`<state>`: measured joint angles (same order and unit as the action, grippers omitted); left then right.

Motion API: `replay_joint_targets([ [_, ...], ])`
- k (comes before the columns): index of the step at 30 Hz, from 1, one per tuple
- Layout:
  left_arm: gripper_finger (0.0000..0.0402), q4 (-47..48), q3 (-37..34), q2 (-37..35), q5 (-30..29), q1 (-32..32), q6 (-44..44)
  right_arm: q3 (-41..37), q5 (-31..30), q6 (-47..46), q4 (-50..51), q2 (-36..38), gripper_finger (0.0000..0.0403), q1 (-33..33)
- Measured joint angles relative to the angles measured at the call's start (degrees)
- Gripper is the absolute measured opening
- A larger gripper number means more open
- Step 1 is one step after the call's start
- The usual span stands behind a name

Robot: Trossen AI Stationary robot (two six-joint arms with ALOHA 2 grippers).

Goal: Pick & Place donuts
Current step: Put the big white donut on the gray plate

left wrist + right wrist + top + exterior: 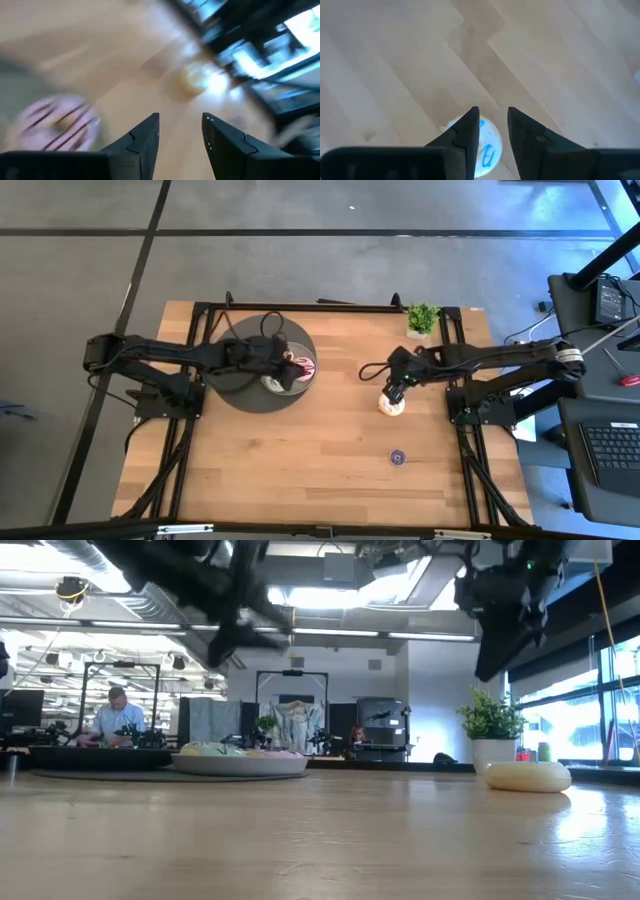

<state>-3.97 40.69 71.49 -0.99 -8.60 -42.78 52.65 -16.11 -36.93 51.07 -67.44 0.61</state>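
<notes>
My left gripper (180,131) is open and hovers over the grey plate (272,384), which sits on the dark round disc (240,395). A pink-iced donut (304,366) lies on the plate's far right side and shows blurred in the left wrist view (56,123). Other donuts lie on the plate (240,764) in the low view. My right gripper (493,120) is open, raised above a cream-white donut (391,405) that lies flat on the table (527,776); in the right wrist view it (489,145) shows blue marks. A tiny purple donut (398,457) lies nearer the near edge.
A small potted plant (423,318) stands at the far edge, behind the right arm. Black frame rails (458,430) run along both sides of the wooden table. Bare wood lies between the disc and the cream-white donut. A person sits in the room beyond (118,720).
</notes>
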Motion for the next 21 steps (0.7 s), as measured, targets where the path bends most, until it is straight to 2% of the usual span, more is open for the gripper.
replay_joint_targets([
  [3,0.0144,-9.6,0.0,0.1,0.1,1.4,1.5,-1.9,0.0,-1.3,-0.7,-0.6,0.0110,0.0],
  [7,0.0144,-14.9,0.0,0.2,0.2,3.7,4.0,-5.6,3.3,-4.3,-3.3,-0.7,0.0148,0.0],
  [14,0.0144,-15.5,0.0,0.3,-2.8,7.1,4.1,-13.2,4.1,-10.8,-5.4,-0.8,0.0240,0.0],
  [17,0.0144,-15.6,0.0,0.3,-4.3,8.3,4.0,-16.1,5.1,-10.9,-6.5,-0.8,0.0259,0.0],
  [21,0.0143,-15.5,0.0,0.3,-6.7,9.7,4.0,-19.5,7.4,-10.8,-10.6,-0.8,0.0263,0.0],
])
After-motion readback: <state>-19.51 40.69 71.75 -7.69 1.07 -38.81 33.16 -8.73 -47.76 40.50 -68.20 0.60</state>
